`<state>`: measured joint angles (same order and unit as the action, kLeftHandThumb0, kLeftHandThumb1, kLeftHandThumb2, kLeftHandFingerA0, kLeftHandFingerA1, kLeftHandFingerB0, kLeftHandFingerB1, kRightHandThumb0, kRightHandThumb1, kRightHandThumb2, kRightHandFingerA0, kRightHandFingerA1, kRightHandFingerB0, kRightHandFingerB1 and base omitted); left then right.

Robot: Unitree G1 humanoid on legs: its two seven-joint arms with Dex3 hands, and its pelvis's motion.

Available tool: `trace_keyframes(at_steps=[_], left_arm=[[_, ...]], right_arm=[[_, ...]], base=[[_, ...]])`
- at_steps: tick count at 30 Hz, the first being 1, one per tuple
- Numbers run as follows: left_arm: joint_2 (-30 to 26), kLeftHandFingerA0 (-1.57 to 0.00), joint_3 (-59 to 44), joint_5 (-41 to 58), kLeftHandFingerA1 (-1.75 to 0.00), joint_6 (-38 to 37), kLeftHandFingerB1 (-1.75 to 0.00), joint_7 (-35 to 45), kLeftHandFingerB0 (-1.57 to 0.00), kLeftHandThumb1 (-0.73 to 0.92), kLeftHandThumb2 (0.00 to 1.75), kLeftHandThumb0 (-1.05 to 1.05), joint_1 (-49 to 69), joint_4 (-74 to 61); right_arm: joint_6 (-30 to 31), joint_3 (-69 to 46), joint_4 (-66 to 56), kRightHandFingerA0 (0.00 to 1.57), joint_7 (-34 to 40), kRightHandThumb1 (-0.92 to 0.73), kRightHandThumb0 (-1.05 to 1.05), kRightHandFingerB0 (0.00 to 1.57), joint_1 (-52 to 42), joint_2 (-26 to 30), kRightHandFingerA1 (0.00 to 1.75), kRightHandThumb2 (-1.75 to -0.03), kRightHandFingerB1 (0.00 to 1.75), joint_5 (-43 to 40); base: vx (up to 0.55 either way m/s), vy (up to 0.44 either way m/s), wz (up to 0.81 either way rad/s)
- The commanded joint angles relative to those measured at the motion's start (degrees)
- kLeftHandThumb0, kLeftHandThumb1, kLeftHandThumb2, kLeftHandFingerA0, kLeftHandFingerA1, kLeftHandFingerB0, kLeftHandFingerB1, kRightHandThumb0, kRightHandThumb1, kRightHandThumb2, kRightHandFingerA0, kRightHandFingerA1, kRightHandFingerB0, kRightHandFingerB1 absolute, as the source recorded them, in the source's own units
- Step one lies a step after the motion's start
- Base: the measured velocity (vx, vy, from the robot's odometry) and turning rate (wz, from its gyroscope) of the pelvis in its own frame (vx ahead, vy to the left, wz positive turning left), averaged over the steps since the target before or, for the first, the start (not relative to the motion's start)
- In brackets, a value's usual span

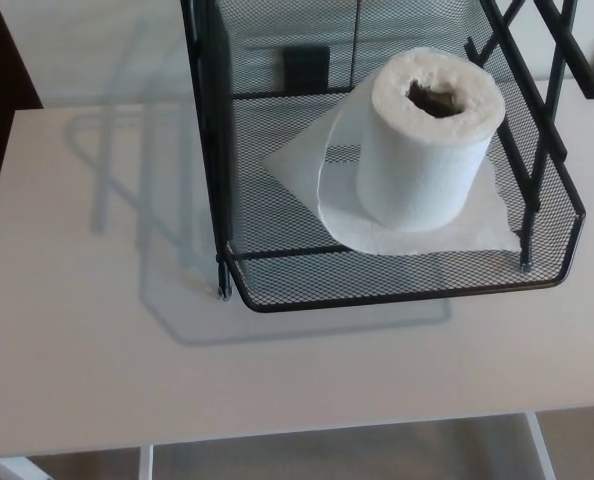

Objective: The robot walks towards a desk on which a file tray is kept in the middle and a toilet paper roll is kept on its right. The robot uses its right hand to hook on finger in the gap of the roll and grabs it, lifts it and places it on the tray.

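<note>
A white toilet paper roll (427, 145) stands upright inside the black mesh file tray (397, 285), toward its right side, with the cardboard core facing up. A loose tail of paper spreads flat on the tray floor around the roll's base and out to the left. The tray sits at the upper middle and right of the white desk (107, 330). Neither of my hands shows in the head view.
Black upright posts and diagonal struts of the tray frame rise at the left and right of the roll. The desk's front edge runs along the bottom, with white legs and floor below. A dark area lies past the desk's left edge.
</note>
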<state>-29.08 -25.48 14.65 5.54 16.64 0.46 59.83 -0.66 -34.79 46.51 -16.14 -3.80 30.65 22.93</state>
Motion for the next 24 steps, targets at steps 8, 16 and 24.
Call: trace_keyframes(at_steps=[8, 16, 24], left_arm=[[-1.81, -0.23, 0.25, -0.84, -1.0, 1.04, -0.92, -1.9, -0.17, 0.92, 0.82, -1.05, 1.57, 0.06], [-1.63, -0.2, 0.69, -1.11, -1.08, 1.1, -0.95, -1.51, -0.1, 0.92, 0.8, -1.0, 1.36, 1.02], [-1.41, -0.16, 0.39, -0.77, -1.13, 1.3, -1.02, -1.9, -0.11, 0.92, 0.79, -1.01, 1.91, 0.42]], right_arm=[[2.95, 36.87, 7.7, 0.5, 45.69, -0.92, -0.5, 0.13, -15.7, 23.36, 0.67, -0.74, 0.29, 40.25], [-12.47, 39.72, -2.84, 0.47, 48.87, -0.8, -0.51, 0.35, -33.13, 34.75, 0.64, -0.64, 0.34, 39.31], [-13.48, 38.03, -1.96, 0.51, 43.83, -0.83, -0.54, 0.27, -31.43, 32.36, 0.63, -0.65, 0.31, 30.49]], base=[[0.0, -0.001, 0.01], [0.0, 0.0, 0.0], [0.0, 0.0, 0.0]])
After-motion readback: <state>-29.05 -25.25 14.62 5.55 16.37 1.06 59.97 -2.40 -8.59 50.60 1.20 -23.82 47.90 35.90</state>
